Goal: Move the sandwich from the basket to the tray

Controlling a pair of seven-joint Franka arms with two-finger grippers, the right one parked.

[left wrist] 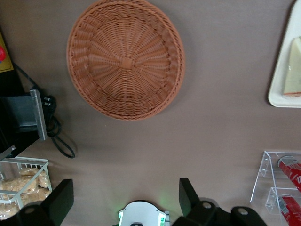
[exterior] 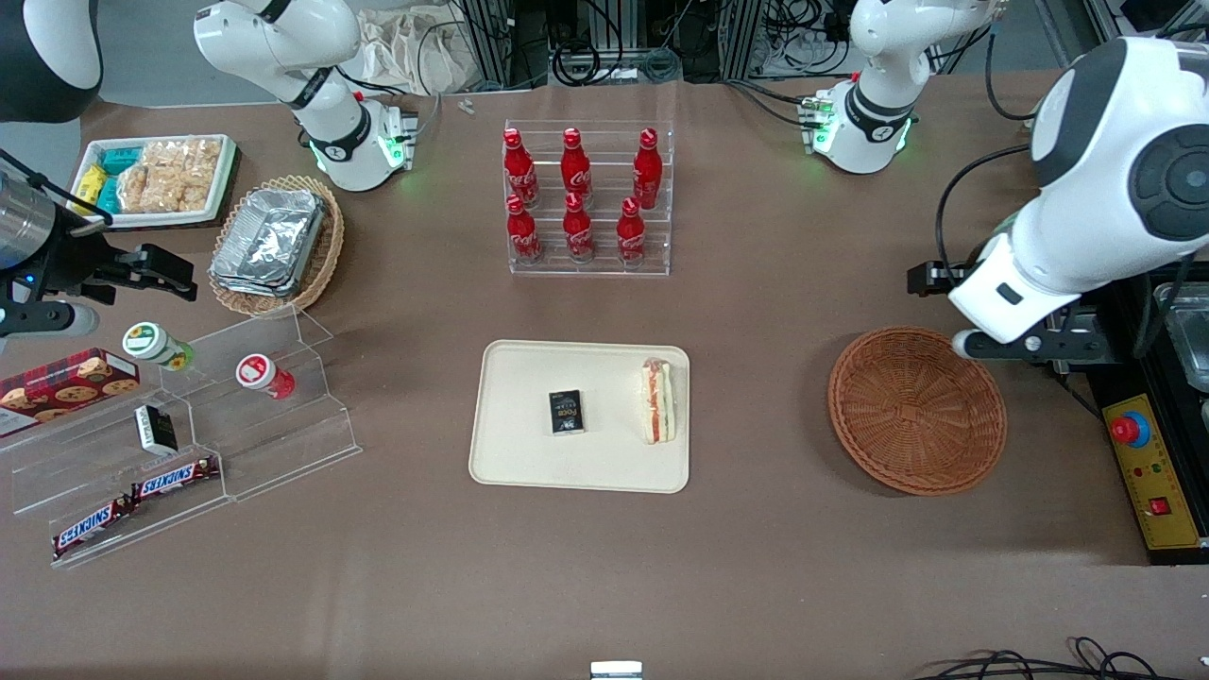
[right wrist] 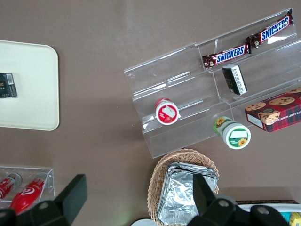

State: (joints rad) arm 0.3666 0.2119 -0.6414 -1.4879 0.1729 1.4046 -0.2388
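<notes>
The sandwich (exterior: 657,400) lies on the cream tray (exterior: 529,453), at the edge nearest the working arm's end. Its white bread side (left wrist: 294,70) shows on the tray's corner (left wrist: 282,96) in the left wrist view. The round reddish-brown basket (exterior: 916,409) sits on the table beside the tray and holds nothing (left wrist: 124,59). My left gripper (exterior: 1025,347) hangs high above the table, just over the basket's rim that is farther from the front camera. It is open (left wrist: 124,200), with nothing between its fingers.
A small black box (exterior: 567,413) lies on the tray beside the sandwich. A clear rack of red cola bottles (exterior: 587,198) stands farther back. A control box with a red button (exterior: 1148,472) sits at the working arm's end. Acrylic shelves (exterior: 189,444) and a tan foil-filled basket (exterior: 279,244) stand toward the parked arm's end.
</notes>
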